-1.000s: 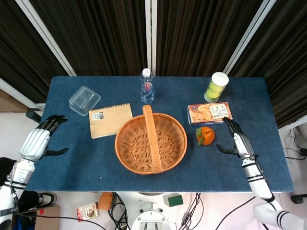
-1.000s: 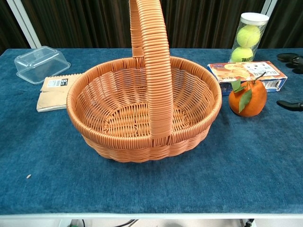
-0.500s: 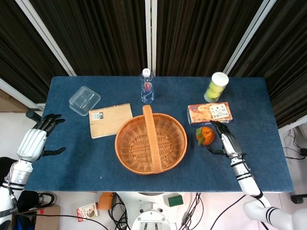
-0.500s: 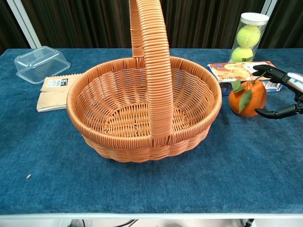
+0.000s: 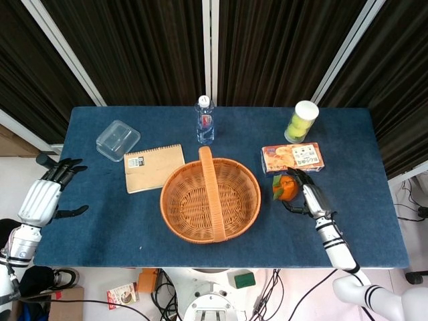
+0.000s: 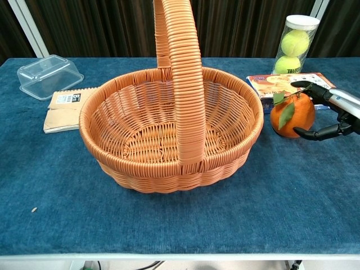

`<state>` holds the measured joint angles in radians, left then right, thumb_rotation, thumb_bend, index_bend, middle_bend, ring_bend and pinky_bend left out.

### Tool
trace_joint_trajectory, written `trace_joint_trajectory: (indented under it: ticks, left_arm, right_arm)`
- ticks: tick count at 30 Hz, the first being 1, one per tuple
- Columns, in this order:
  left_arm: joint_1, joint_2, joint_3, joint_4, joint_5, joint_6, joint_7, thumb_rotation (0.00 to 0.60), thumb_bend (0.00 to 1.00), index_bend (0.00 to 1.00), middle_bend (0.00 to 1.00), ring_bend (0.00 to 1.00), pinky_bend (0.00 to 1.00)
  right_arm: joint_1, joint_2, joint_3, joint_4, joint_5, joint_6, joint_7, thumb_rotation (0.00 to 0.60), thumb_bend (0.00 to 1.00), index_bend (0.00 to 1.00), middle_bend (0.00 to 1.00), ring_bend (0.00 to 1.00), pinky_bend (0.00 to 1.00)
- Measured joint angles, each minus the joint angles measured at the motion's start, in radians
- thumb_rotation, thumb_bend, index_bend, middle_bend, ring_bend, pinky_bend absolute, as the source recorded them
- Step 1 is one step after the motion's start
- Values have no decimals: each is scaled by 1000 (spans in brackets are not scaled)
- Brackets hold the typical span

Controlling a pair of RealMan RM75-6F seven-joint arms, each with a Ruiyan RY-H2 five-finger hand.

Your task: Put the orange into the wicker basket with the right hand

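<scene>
Sitting on the blue table point(image 5: 374, 200), the orange point(image 6: 292, 115) (green leaves on top) lies just right of the wicker basket point(image 6: 169, 132), before a snack box point(image 5: 292, 158). Right hand point(image 6: 332, 115) cups it, fingers spread around it. Left hand point(image 5: 41, 197) hovers wide, holding nothing, at the table's left edge.

1. Clear plastic tube of yellow tennis balls point(image 6: 295, 45), back right of the table: dark print on lower ball, partly hidden, not legible.
2. Tan notebook point(image 6: 66, 108): white barcode label, unreadable.
3. Orange snack box point(image 6: 292, 84): print too small.
</scene>
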<state>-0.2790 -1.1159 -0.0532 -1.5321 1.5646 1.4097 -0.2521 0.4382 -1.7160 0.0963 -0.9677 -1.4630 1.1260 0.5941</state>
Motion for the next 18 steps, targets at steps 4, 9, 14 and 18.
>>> trace_joint_trajectory:
  ticks: [4, 9, 14, 18]
  left_arm:
    - [3, 3, 0, -4, -4, 1, 2, 600, 14, 209, 132, 78, 237]
    - [1, 2, 1, -5, -4, -7, 0, 600, 14, 209, 132, 78, 237]
    - [1, 1, 1, -7, -1, -7, 1, 600, 14, 209, 132, 78, 237]
    - [3, 5, 2, -11, -3, -6, 1, 600, 14, 208, 132, 79, 237]
  right_arm:
    - [-4, -6, 1, 4, 4, 8, -9, 600, 357, 418, 229, 89, 152]
    - [-10, -9, 5, 7, 7, 25, -16, 600, 396, 535, 299, 141, 173]
    - [-19, 3, 11, -9, -2, 70, -2, 600, 402, 546, 306, 148, 179]
    - [-32, 37, 19, -56, -24, 142, 12, 600, 402, 546, 306, 148, 180]
